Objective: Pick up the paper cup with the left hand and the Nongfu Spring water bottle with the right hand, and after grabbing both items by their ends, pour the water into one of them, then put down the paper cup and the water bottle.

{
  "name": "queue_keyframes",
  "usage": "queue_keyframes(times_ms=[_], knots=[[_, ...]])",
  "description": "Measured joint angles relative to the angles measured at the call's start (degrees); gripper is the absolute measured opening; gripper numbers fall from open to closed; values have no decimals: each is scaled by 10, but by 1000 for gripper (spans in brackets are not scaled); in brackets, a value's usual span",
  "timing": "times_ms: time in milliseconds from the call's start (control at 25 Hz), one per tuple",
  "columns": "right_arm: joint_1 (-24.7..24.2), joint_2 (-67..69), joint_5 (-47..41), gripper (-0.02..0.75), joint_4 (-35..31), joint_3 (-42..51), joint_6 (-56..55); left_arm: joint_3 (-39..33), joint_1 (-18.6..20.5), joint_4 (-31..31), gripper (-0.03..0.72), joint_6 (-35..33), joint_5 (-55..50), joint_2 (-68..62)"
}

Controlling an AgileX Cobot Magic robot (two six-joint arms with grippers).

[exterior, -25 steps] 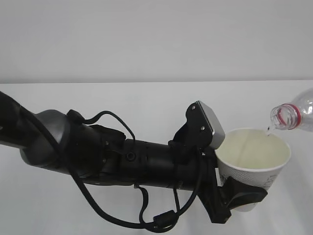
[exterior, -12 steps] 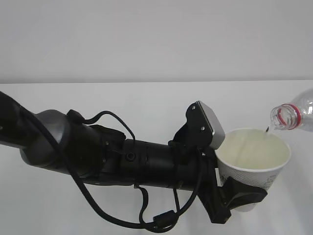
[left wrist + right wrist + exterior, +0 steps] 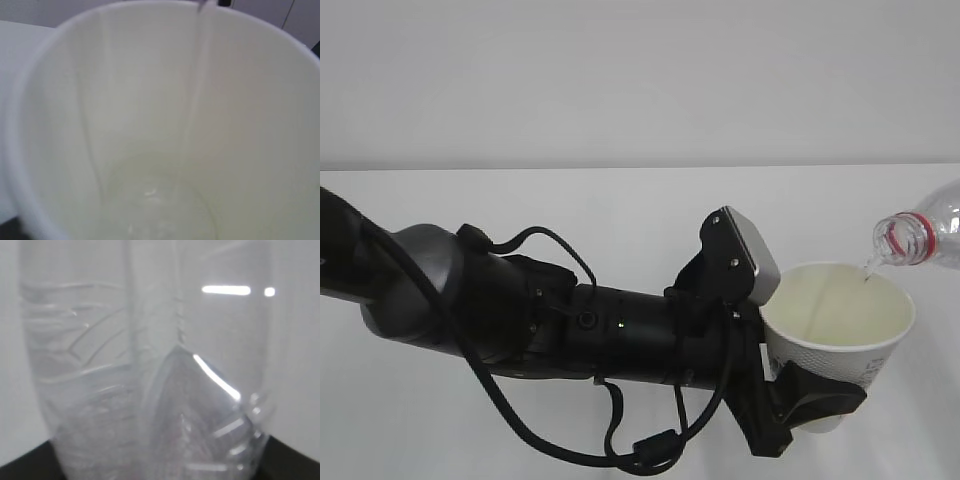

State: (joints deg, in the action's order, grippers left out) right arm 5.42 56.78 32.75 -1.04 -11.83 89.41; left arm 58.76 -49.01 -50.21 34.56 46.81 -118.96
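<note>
The white paper cup hangs above the table, and my left gripper is shut on its lower wall. The bulky black left arm reaches in from the left. In the left wrist view the paper cup fills the frame, with a thin stream of water running down its far wall to a shallow pool. The clear Nongfu Spring water bottle lies tilted at the right edge, its open mouth over the cup's rim. In the right wrist view the bottle fills the frame, and my right gripper is shut on it.
A white table spreads under both arms, with a plain pale wall behind it. The grey camera block on the left wrist stands just left of the cup's rim.
Hardly anything has moved. The bottle's mouth stays over the cup's rim and water keeps trickling from it.
</note>
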Motion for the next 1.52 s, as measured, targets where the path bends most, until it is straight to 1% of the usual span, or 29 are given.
queue_keyframes(times_ms=[1520], knots=[[0, 0, 0, 438, -1, 0, 2, 0, 0, 1, 510, 0, 0, 0]])
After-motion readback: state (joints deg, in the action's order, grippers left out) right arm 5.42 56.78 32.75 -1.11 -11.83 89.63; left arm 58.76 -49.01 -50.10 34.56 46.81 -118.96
